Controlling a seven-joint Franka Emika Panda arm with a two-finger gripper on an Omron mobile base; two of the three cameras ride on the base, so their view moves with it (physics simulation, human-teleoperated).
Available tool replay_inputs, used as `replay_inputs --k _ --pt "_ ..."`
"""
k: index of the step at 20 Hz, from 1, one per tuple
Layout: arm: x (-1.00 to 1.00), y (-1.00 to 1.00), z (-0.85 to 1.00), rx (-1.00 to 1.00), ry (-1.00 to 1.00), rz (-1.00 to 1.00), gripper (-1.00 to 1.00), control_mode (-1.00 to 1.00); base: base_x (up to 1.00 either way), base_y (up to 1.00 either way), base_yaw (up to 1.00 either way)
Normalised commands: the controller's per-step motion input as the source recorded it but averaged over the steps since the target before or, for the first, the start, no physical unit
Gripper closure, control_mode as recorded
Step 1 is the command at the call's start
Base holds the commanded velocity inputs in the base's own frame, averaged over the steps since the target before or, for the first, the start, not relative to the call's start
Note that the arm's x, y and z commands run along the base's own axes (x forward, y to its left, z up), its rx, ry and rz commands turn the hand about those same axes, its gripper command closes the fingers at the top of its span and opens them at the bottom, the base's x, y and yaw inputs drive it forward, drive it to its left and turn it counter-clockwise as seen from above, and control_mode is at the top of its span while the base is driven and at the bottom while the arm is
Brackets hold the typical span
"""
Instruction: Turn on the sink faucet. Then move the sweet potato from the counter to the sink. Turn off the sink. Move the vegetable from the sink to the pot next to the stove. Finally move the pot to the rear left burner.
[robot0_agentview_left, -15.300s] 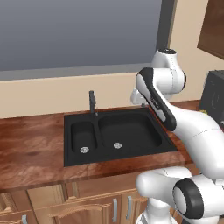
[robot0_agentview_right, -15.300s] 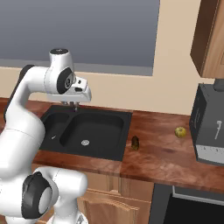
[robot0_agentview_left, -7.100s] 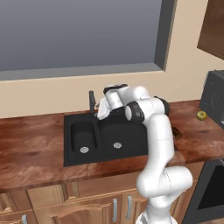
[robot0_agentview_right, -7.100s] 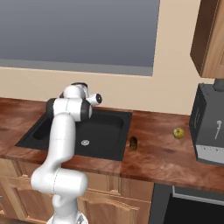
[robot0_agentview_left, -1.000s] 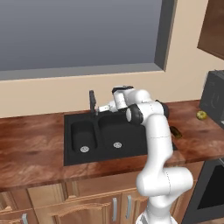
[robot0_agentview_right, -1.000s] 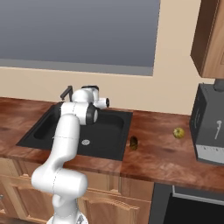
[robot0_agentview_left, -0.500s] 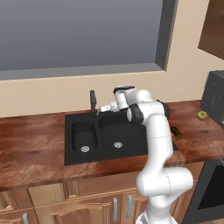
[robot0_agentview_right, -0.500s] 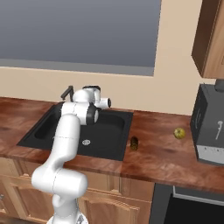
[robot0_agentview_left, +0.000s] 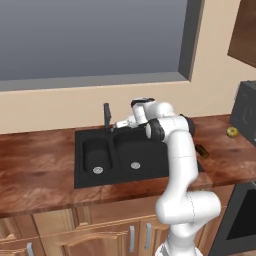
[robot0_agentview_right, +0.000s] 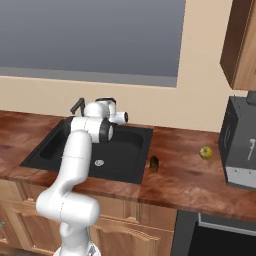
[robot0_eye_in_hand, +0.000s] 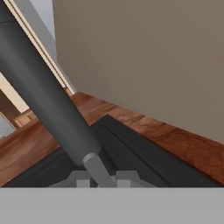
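Faucet (robot0_agentview_left: 106, 116) meets the open tool (robot0_agentview_left: 118, 125) above the bare sink (robot0_agentview_left: 165, 170).

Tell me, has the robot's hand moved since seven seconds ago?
Yes. The gripper has moved sideways from over the back of the sink toward the faucet.

The robot is a smooth, glossy white arm (robot0_agentview_left: 179, 165) built from rounded tubular segments, each one swelling into a bulbous joint housing. Dark grey, almost black rings and end caps mark the joints, clearest at the round disc on the elbow-like housing (robot0_agentview_right: 105, 131) and at the band beside it. The lower body is a fat white curved base segment (robot0_agentview_left: 187, 210). At the far end sits a small white wrist block carrying the pincer (robot0_agentview_left: 120, 125), with pale grey finger tips (robot0_eye_in_hand: 83, 180).
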Motion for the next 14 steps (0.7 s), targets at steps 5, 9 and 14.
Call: replay_inputs --k 5,9,14 --pt "0.09 -0.61 -0.3 0.0 0.04 0.0 1.0 -1.0 0.0 0.0 0.0" --pt "0.06 -0.63 -0.32 0.0 0.04 -0.01 1.0 -1.0 0.0 0.0 0.0" --pt "0.01 -0.46 -0.13 0.01 0.02 0.0 1.0 -1.0 0.0 0.0 0.0"
